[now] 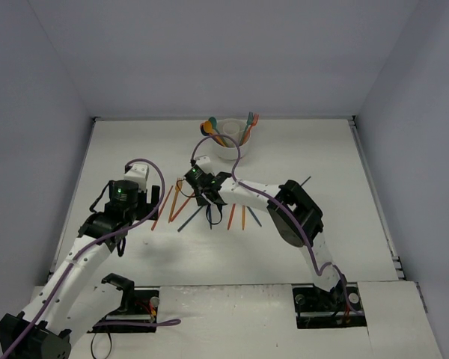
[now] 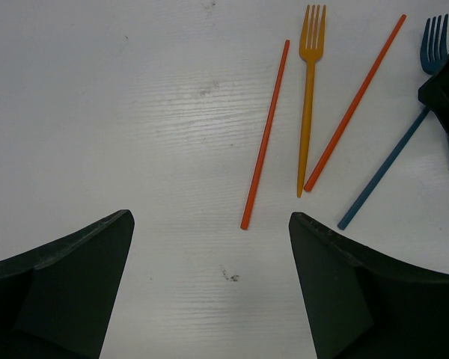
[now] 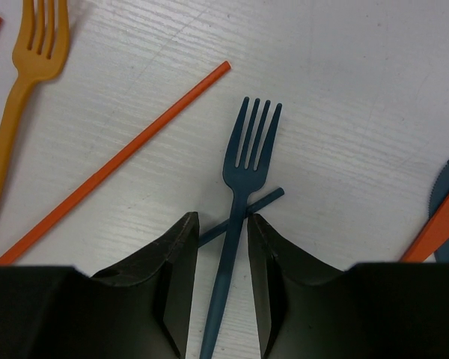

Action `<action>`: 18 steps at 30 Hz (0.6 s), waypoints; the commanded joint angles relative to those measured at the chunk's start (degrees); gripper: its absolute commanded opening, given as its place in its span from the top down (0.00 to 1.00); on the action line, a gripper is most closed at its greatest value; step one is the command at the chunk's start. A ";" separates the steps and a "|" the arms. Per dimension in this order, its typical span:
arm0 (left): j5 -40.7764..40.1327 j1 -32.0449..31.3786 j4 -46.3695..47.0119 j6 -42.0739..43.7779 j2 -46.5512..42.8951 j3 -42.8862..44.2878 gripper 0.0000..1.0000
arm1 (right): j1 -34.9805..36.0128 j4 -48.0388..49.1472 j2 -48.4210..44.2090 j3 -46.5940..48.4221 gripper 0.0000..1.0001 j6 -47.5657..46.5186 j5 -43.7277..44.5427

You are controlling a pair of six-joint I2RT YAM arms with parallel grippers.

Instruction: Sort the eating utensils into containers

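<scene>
Orange fork [image 2: 308, 97] between red-orange sticks [image 2: 266, 134]

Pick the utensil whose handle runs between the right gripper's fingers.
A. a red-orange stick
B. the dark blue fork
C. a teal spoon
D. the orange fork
B: in the right wrist view, the dark blue fork has its handle between the fingers of the right gripper, while the orange fork lies off to the side.
</scene>
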 commanded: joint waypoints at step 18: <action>-0.76 -0.43 1.47 -0.52 -0.21 3.11 0.18 | -1.12 0.15 1.85 3.03 0.83 0.90 2.54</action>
